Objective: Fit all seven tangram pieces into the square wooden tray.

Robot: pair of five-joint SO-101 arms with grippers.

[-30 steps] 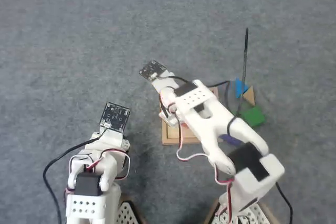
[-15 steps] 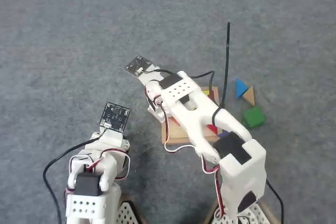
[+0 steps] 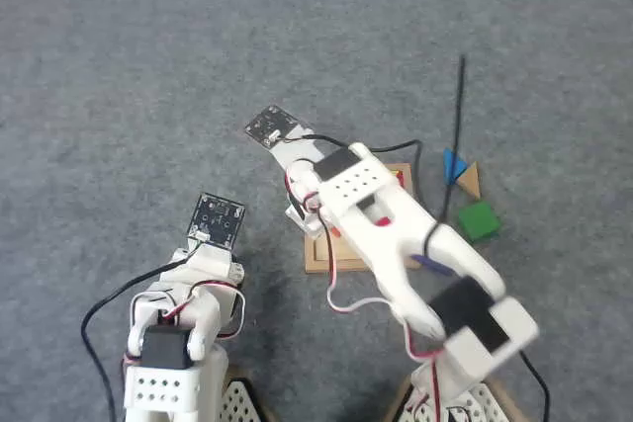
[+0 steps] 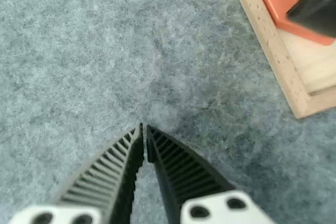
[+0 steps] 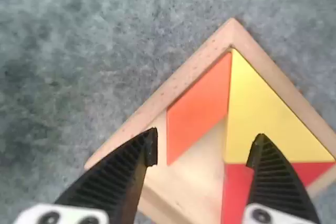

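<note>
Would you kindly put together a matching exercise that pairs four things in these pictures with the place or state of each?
Things:
1. orange piece
2. green piece
3. left gripper
4. right gripper

Places or states:
A. open, above the tray
B. on the grey mat, outside the tray
C. shut, over bare mat
D. lying inside the tray

Pairs: 1-D, 2-B, 3-C, 4-A.

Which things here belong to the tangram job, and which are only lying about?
Job: wooden tray; orange piece, yellow piece and red piece inside it; blue triangle, tan triangle, green square on the grey carpet.
Lying about: nothing.
</note>
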